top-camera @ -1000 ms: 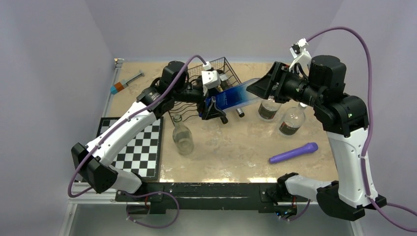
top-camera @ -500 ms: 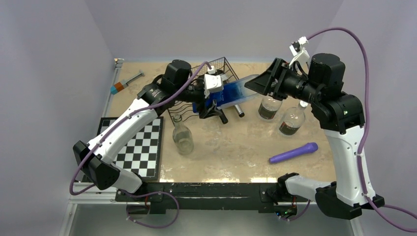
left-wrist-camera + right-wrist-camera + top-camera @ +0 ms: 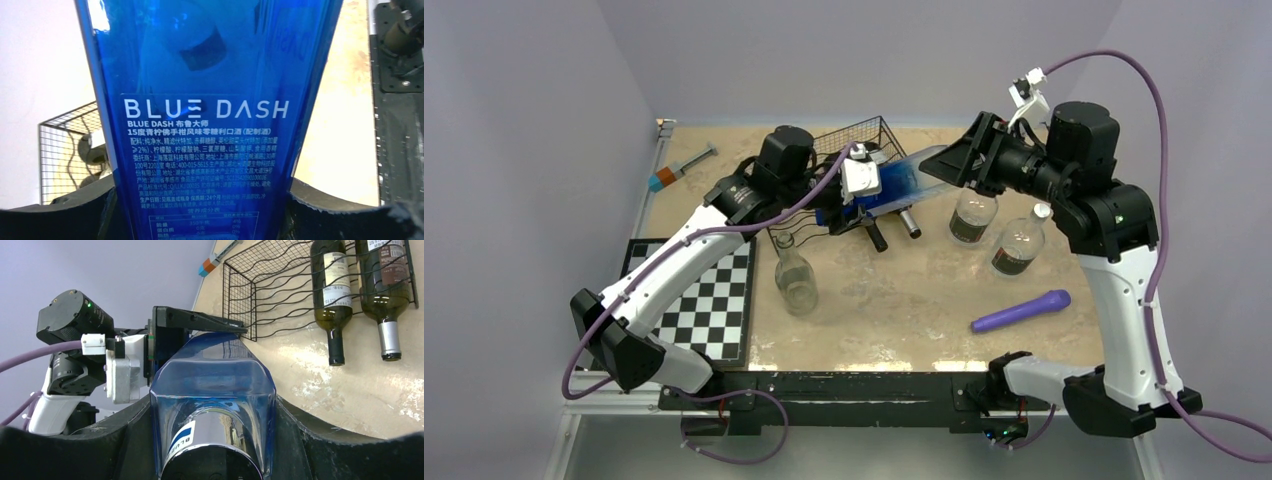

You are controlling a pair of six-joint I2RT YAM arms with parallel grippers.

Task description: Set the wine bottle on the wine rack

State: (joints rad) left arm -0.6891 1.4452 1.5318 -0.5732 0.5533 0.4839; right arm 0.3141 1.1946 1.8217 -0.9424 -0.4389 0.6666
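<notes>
at the open front of the wine rack (image 3: 865,133), my right gripper (image 3: 951,166) pinches the blue wine bottle (image 3: 902,184) at the neck and my left gripper (image 3: 862,203) clamps its base.

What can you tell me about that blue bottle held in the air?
The blue bottle is see-through blue glass or plastic, flat-sided and flaring from a silver-capped neck, with white BLUE DASH lettering and small print. It hangs on its side in the air, right gripper clamped at the neck end, left gripper closed across the labelled body, near the wine rack.
</notes>
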